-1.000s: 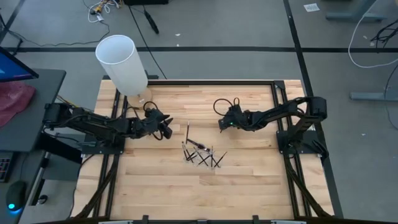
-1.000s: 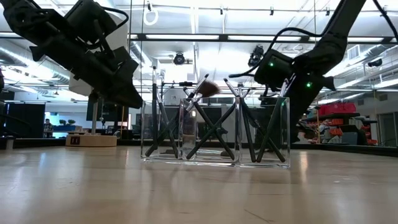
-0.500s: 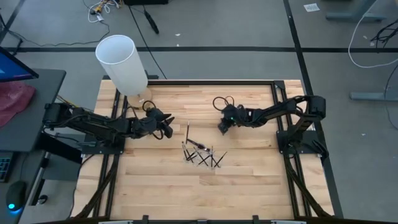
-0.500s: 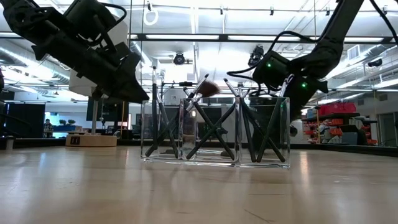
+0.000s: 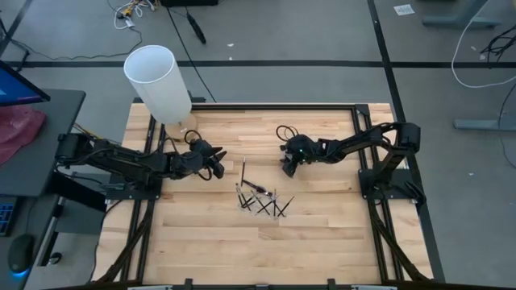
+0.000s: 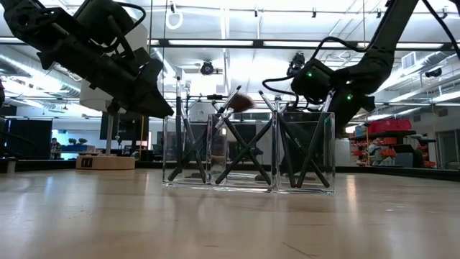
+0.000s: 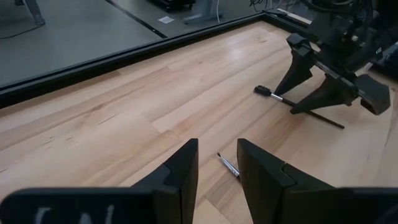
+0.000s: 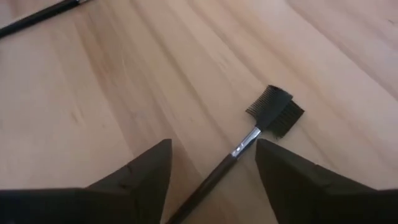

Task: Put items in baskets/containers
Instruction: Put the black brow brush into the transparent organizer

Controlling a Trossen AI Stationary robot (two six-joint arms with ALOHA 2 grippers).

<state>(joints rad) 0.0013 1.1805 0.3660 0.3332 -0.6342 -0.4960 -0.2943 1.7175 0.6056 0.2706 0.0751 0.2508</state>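
A clear plastic holder stands mid-table with several thin black brushes leaning crossed inside it. One black comb-headed brush lies flat on the wood. My right gripper is open just above it, one finger on each side of its shaft; this also shows in the left wrist view. Another brush lies flat behind the holder, and its metal tip shows ahead of my open left gripper. That gripper hovers at the table's left.
A tall white cylinder on a wooden base stands at the table's far-left corner. Black frame rails border the tabletop. Bare wood lies on the near side of the holder.
My right gripper has moved a little toward the table's left edge, coming over the comb-headed brush on the wood. The brushes and the holder have not moved.
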